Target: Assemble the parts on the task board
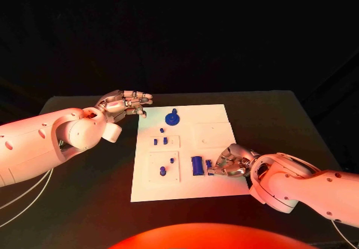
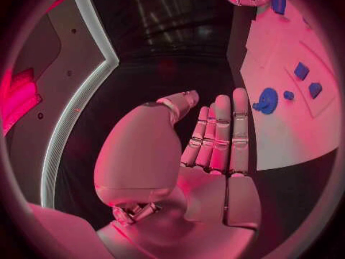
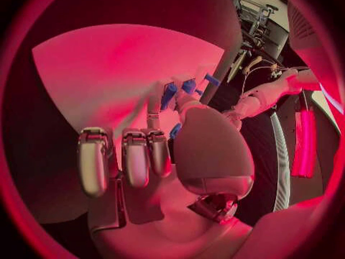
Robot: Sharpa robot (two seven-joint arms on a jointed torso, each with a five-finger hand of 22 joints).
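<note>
The white task board [image 1: 217, 179] [image 2: 287, 135] [image 3: 100, 80] lies mid-table. On it are a blue gear [image 1: 173, 119] [image 2: 267, 101], small blue pegs [image 1: 160, 140] [image 2: 301, 71] in a square recess, two more pegs [image 1: 163, 169] in a lower panel, and an upright blue block [image 1: 197, 165] [image 3: 169, 95]. My right hand [image 1: 233, 162] [image 3: 158, 155] hovers over the board's near right part, fingers curled, pinching a small blue part [image 1: 209, 166] [image 3: 175, 131] just right of the block. My left hand [image 1: 127, 104] [image 2: 215, 138] hovers off the board's far left corner, fingers straight, holding nothing.
A blank square recess [image 1: 211, 135] sits on the board's right half. Bare black table [image 1: 277, 119] surrounds the board; its far edge runs behind the left hand.
</note>
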